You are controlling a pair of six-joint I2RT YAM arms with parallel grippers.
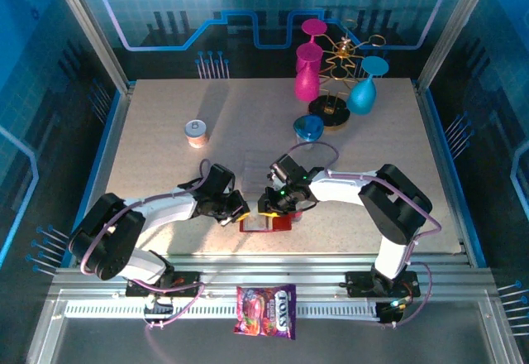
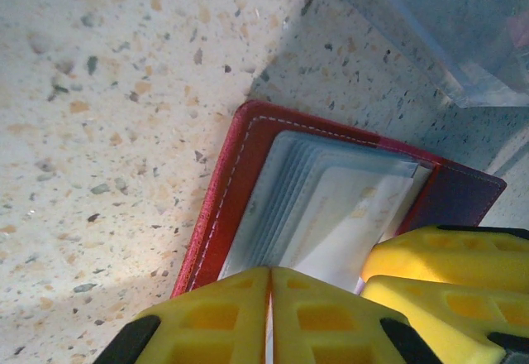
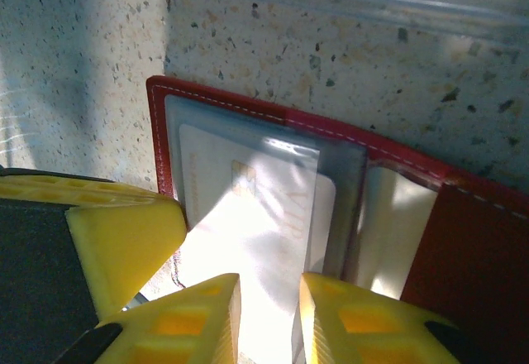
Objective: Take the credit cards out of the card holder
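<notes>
The left gripper (image 2: pixel 270 280) is closed, its two yellow fingers pressed flat together. Its tips sit at the near edge of the clear pockets (image 2: pixel 289 174) of the card holder (image 2: pixel 223 190). The right gripper (image 3: pixel 270 288) stands just beside it, jaws a narrow gap apart, tips over the face of a pale card (image 3: pixel 248 215). Whether they press on that card is unclear.

From above, the two grippers meet near the front middle of a speckled beige table (image 1: pixel 149 157). At the table's far side stands a gold wire rack (image 1: pixel 343 54) holding pink glasses (image 1: pixel 307 79) and a blue glass (image 1: pixel 364 93). A second blue one lies beside its base. A transparent acrylic tray (image 1: pixel 258 165) sits mid-table, just beyond the grippers. A purple candy bag (image 1: pixel 266 310) lies on the metal rail (image 1: pixel 331 285) in front of the table.

The card holder, dark red with white stitching, lies open and flat under both grippers, near the tray's front edge. A small can (image 1: pixel 197 132) stands well apart from it, toward the far left. The pale card sits partly inside a clear pocket, its lower end running between the right gripper's fingers.
</notes>
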